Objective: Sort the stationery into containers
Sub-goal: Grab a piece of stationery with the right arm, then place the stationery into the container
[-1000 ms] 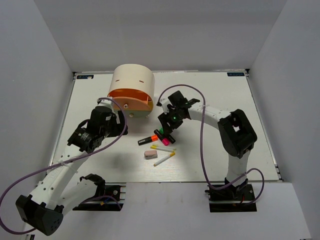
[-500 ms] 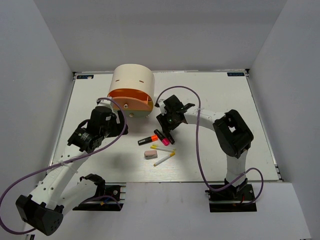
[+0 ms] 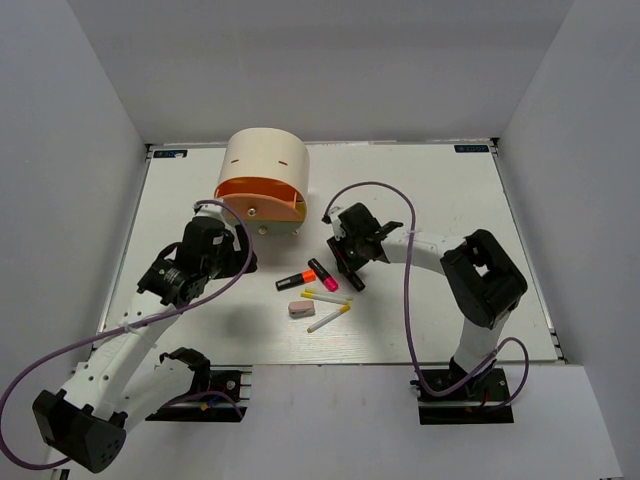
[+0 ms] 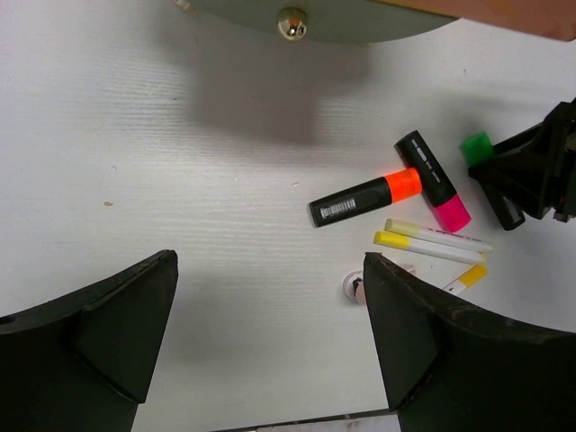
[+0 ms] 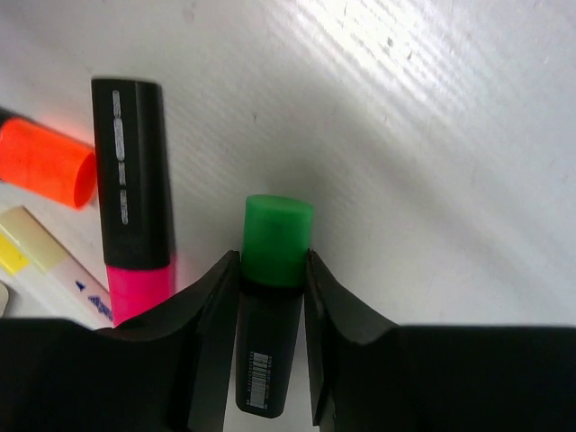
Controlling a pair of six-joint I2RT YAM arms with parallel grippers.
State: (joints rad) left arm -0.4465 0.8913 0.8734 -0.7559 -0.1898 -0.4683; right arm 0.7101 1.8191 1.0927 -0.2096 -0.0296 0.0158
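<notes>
My right gripper [image 3: 346, 262] is shut on the black highlighter with the green cap [image 5: 274, 270], low over the table; the cap also shows in the left wrist view [image 4: 477, 147]. Just left of it lie the pink-ended highlighter [image 3: 323, 274] [image 5: 135, 198] and the orange-ended highlighter [image 3: 296, 279] [image 4: 367, 197]. Three thin white pens [image 3: 326, 297] [image 3: 328, 318] and the pinkish eraser [image 3: 301, 309] lie in front of them. My left gripper [image 3: 232, 255] [image 4: 270, 288] is open and empty, left of the pile.
The cream half-cylinder chest [image 3: 265, 165] stands at the back left, its orange drawer [image 3: 258, 190] pulled out. The green drawer's knob [image 3: 265, 229] [image 4: 290, 20] faces my left gripper. White walls enclose the table on three sides.
My right gripper, with the green highlighter in it, has shifted a little right and toward the near edge, and its wrist has turned. The left arm has hardly moved.
</notes>
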